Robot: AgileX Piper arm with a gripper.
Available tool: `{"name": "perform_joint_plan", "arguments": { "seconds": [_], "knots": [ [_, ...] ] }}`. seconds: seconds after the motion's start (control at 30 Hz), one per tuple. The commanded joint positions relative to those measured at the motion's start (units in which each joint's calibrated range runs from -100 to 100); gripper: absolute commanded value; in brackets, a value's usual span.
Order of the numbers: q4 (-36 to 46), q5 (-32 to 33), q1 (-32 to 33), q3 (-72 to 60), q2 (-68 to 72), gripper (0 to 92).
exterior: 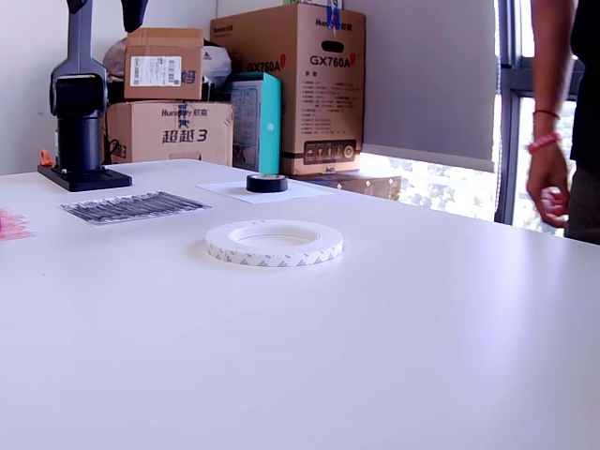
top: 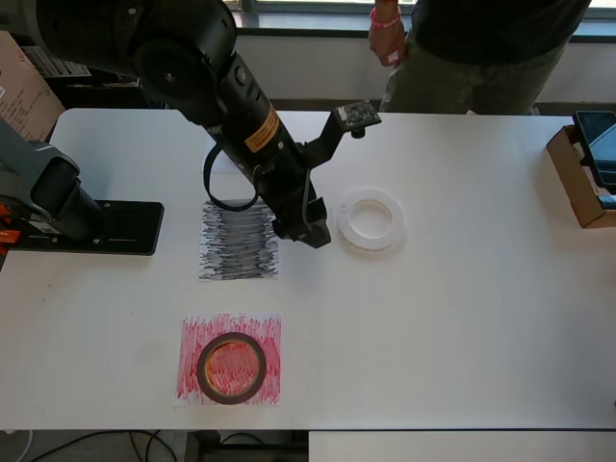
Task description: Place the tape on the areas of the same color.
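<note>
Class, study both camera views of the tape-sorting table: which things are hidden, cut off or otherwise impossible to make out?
1. Gripper: overhead view, the arm's own body covers the fingers, so open or shut is unreadable; out of frame in the exterior view.
2. Black roll and white patch: overhead view, the arm covers them.
3. Red patch: exterior view, cut off at the left edge.
4. Person: cropped in both views.

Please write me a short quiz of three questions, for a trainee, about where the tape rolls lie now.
1. True or false: the brown roll lies on the red patch.
2. The black roll lies on: A) the black patch; B) the white patch; C) the red patch.
3. Fill in: the white ring lies on the bare ____.
Key: 1 true; 2 B; 3 table.
</note>
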Motion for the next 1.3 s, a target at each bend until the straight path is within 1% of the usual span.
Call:
{"name": "perform_joint_plan", "arguments": {
  "seconds": [0.0, 0.2, 0.43, 0.53, 0.8, 1.13, 1.27],
  "knots": [
    [0.2, 3.4, 2.2, -9.7, 3.0, 82.6],
    [1.0, 5.5, 6.0, -13.6, 7.3, 82.6],
    [1.2, 5.4, 9.1, -12.0, 9.0, 82.6],
    [4.0, 4.7, 11.1, -10.7, 9.1, 82.6],
    [11.5, 5.4, 16.4, -10.5, 9.1, 82.6],
    [12.0, 4.9, 20.3, -1.3, 8.5, 82.5],
    [12.0, 5.3, 20.7, -0.3, 8.4, 82.5]
  ]
}}
